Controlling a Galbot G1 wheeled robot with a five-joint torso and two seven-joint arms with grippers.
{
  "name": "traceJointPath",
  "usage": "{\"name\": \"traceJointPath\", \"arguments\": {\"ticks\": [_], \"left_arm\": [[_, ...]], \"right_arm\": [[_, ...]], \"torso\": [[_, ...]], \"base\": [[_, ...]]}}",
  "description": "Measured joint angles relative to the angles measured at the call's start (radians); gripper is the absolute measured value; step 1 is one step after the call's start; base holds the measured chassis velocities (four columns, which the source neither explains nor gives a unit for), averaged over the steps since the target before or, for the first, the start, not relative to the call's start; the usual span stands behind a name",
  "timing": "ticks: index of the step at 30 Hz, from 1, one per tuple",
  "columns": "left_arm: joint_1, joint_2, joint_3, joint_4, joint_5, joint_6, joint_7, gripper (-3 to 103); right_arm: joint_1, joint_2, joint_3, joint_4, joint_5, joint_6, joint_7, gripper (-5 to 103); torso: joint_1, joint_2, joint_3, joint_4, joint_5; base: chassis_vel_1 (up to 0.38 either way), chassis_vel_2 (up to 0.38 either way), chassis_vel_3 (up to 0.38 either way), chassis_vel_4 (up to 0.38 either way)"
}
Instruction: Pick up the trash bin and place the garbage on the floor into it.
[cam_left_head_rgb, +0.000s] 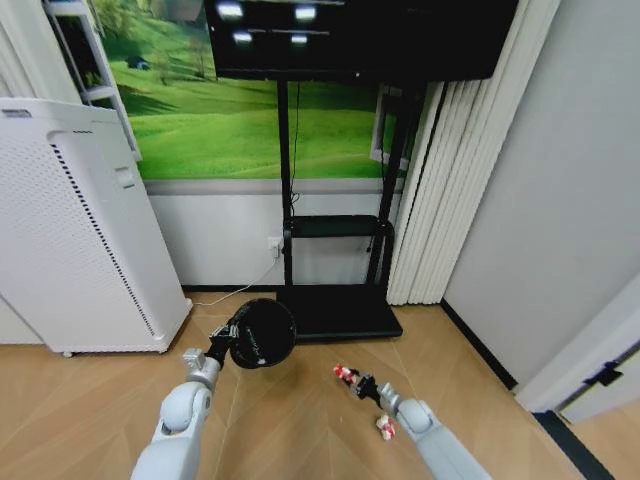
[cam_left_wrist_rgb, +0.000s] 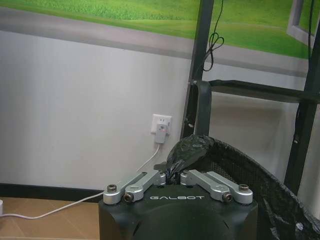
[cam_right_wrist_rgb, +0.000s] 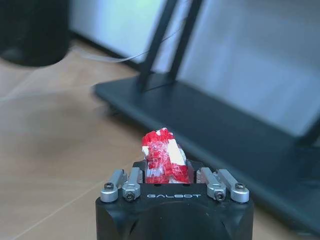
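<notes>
The small round black plastic trash bin (cam_left_head_rgb: 262, 333) is held off the herringbone parquet floor (cam_left_head_rgb: 80, 400) by its rim, pinched in the left claw (cam_left_wrist_rgb: 172, 176). A crumpled red-and-white wrapper (cam_right_wrist_rgb: 163, 161) is clamped in the right claw (cam_right_wrist_rgb: 167, 172); another red-and-white wrapper (cam_left_head_rgb: 385, 427) lies on the floor beside that arm.

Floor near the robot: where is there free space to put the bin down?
Bare floor lies between the white cabinet and the left gripper holding the trash bin. Crowded: beside the right gripper, holding a wrapper, another wrapper.

Both arms rise from the bottom edge of the head view. The left hand (cam_left_head_rgb: 228, 340), left of centre, is clamped tight; the right hand (cam_left_head_rgb: 362, 383), lower right of centre, is also closed.
</notes>
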Motion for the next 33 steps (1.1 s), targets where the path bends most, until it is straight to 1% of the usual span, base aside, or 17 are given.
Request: {"name": "traceJointPath", "arguments": {"ticks": [2,3,5,14,15,17,18,19,20,22,25,27,31,33], "left_arm": [[-0.006,0.002,0.01,0.003,-0.003,0.003,-0.004,7],[-0.006,0.002,0.01,0.003,-0.003,0.003,-0.004,7],[-0.009,0.003,0.018,0.006,-0.004,0.005,-0.005,7],[-0.023,0.002,0.037,0.028,-0.004,0.006,-0.006,7],[-0.038,-0.001,0.055,0.05,-0.004,0.006,-0.007,7],[-0.066,-0.012,0.088,0.087,-0.002,0.006,-0.009,7],[-0.083,-0.022,0.111,0.103,0.0,0.006,-0.011,7],[-0.101,-0.034,0.135,0.116,0.001,0.006,-0.016,7],[-0.101,-0.034,0.135,0.116,0.001,0.006,-0.016,7],[-0.124,-0.054,0.165,0.136,0.002,0.007,-0.023,7],[-0.136,-0.064,0.175,0.148,0.004,0.007,-0.025,7],[-0.154,-0.086,0.197,0.171,0.012,0.006,-0.028,7],[-0.172,-0.11,0.222,0.194,0.023,0.003,-0.028,7],[-0.189,-0.135,0.237,0.218,0.039,-0.001,-0.028,7]], "right_arm": [[-0.011,-0.036,0.059,0.037,0.034,-0.003,0.002,42],[-0.011,-0.036,0.059,0.037,0.034,-0.003,0.002,42],[-0.016,-0.057,0.094,0.058,0.052,-0.003,0.002,42],[-0.032,-0.084,0.154,0.135,0.096,-0.011,0.002,42],[-0.053,-0.089,0.186,0.212,0.129,-0.033,0.002,41],[-0.081,-0.083,0.207,0.329,0.148,-0.074,0.001,41],[-0.097,-0.073,0.199,0.41,0.15,-0.109,0.0,41],[-0.107,-0.06,0.178,0.48,0.151,-0.14,0.003,41],[-0.107,-0.06,0.178,0.48,0.151,-0.14,0.003,41],[-0.112,-0.039,0.135,0.55,0.156,-0.171,0.025,41],[-0.112,-0.031,0.115,0.575,0.158,-0.185,0.037,41],[-0.108,-0.016,0.075,0.613,0.158,-0.209,0.049,41],[-0.096,-0.006,0.035,0.621,0.152,-0.227,0.051,41],[-0.089,-0.007,-0.003,0.615,0.141,-0.232,0.053,41]], "torso": [[0.0,0.0,0.0,-0.0001,-0.0004],[0.0,0.0,0.0,-0.0001,-0.0004],[0.0,0.0,0.0,-0.0001,-0.0001],[0.0,0.0,0.0,0.0,0.0],[0.0,0.0,0.0,0.0,0.0],[0.0,0.0,0.0,-0.0001,-0.0006],[0.0,0.0,0.0,-0.0001,-0.0001],[0.0,0.0,0.0,0.0,-0.0005],[0.0,0.0,0.0,0.0,-0.0005],[0.0,0.0,0.0,0.0,-0.0004],[0.0,0.0,0.0,0.0,-0.0003],[0.0,0.0,0.0,0.0,-0.0003],[0.0,0.0,0.0,0.0001,-0.0002],[0.0,0.0,0.0,0.0001,-0.0002]], "base": [[0.0,0.0,0.0,0.0],[0.0,0.0,0.0,0.0],[0.0,0.0,0.0,0.0],[0.0,0.0,0.0,0.0],[0.0,0.0,0.0,0.0],[0.0,0.0,0.0,0.0],[0.0,0.0,0.0,0.0],[0.0,0.0,0.0,0.0],[0.0,0.0,0.0,0.0],[0.0,0.0,0.0,0.0],[0.0,0.0,0.0,0.0],[0.0,0.0,0.0,0.0],[0.0,0.0,0.0,0.0],[0.0,0.0,0.0,0.0]]}}
